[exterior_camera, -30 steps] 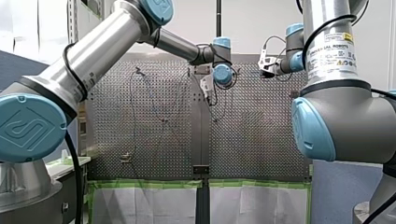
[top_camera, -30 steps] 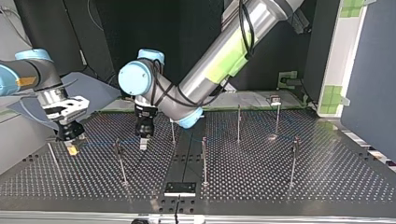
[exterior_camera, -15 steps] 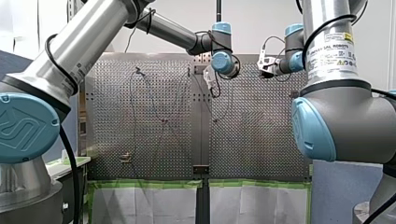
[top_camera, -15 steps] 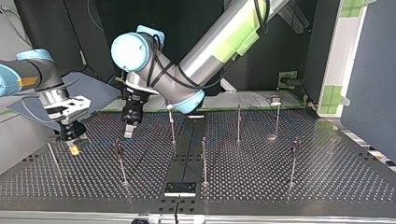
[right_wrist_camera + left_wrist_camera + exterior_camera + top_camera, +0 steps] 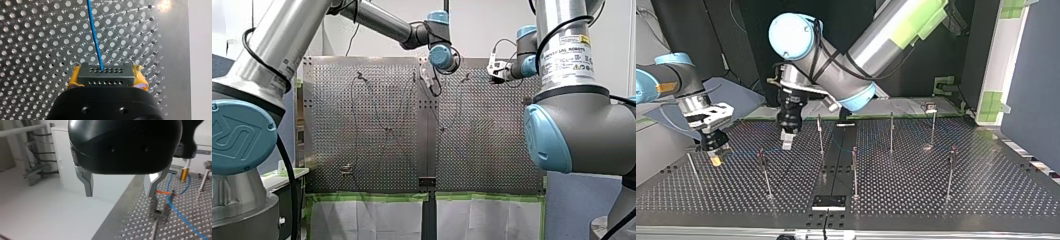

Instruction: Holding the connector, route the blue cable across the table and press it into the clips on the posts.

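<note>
My left gripper [image 5: 119,194] hangs pointing down, its metal fingers wide apart. My right gripper [image 5: 107,75], also pointing down, clamps the connector [image 5: 105,79] between yellow pads.

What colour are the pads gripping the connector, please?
Yellow pads, best in the right wrist view.

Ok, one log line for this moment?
right jaws: shut on connector | left jaws: open, empty, above table | blue cable: runs from connector over table
</note>
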